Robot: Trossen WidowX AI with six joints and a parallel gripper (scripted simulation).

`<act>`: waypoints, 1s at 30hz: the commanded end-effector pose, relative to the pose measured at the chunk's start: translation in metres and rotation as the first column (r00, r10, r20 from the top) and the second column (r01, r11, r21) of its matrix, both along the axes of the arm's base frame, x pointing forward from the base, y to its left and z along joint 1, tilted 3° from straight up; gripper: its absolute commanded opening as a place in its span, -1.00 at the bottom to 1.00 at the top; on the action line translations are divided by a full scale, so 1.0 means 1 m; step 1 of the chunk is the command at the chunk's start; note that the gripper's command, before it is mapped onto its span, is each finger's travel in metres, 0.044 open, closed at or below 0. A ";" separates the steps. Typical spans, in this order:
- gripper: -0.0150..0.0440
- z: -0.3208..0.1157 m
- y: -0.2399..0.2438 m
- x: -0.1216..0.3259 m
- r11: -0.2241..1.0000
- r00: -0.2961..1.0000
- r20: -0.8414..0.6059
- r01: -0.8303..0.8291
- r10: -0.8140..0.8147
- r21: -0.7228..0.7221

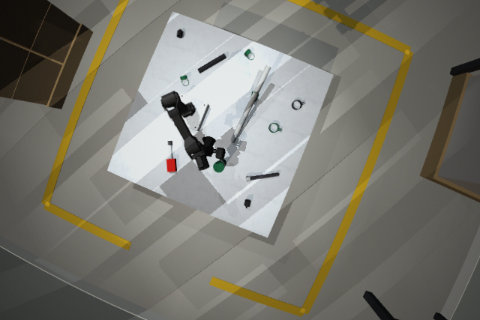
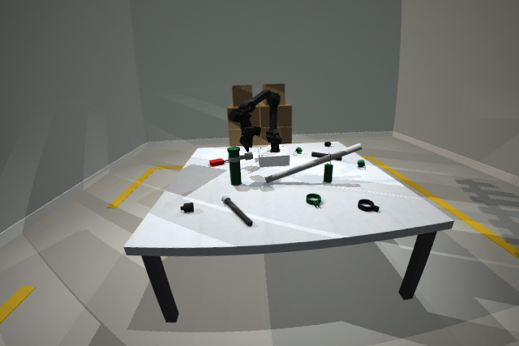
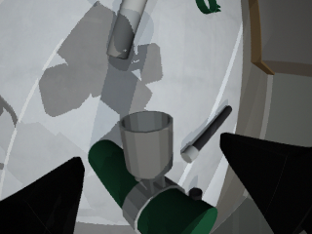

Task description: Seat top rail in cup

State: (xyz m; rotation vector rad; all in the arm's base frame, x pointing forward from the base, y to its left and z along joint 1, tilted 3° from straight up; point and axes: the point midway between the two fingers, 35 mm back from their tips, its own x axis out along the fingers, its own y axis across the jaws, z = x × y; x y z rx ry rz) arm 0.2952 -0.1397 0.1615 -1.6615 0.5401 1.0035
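The green post (image 1: 219,165) (image 2: 235,174) (image 3: 177,214) stands upright. Its grey brace band (image 2: 233,160) (image 3: 132,209) sits near the post cap, and the grey rail-end cup (image 2: 249,155) (image 3: 147,153) hangs from it, its mouth empty. The light grey rail (image 1: 243,118) (image 2: 293,168) (image 3: 129,24) slopes down through the loop cap on the short green post (image 2: 328,173), its low cut end near the table, short of the cup. My gripper (image 2: 247,147) (image 3: 152,154) is open and empty, above the cup and band; in the wrist view its fingers flank the cup. Contact cannot be told.
A dark rod (image 1: 265,175) (image 2: 238,212) (image 3: 212,128) with a pale tip and a small black part (image 1: 247,202) (image 2: 188,207) lie beyond the post. A red block (image 1: 171,165) (image 2: 216,162) lies on the arm's side. A green ring (image 1: 269,127) and a black ring (image 1: 292,105) lie beyond the rail.
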 end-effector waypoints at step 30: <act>1.00 -0.048 0.008 0.028 1.000 1.000 -0.005 0.000 0.000 0.009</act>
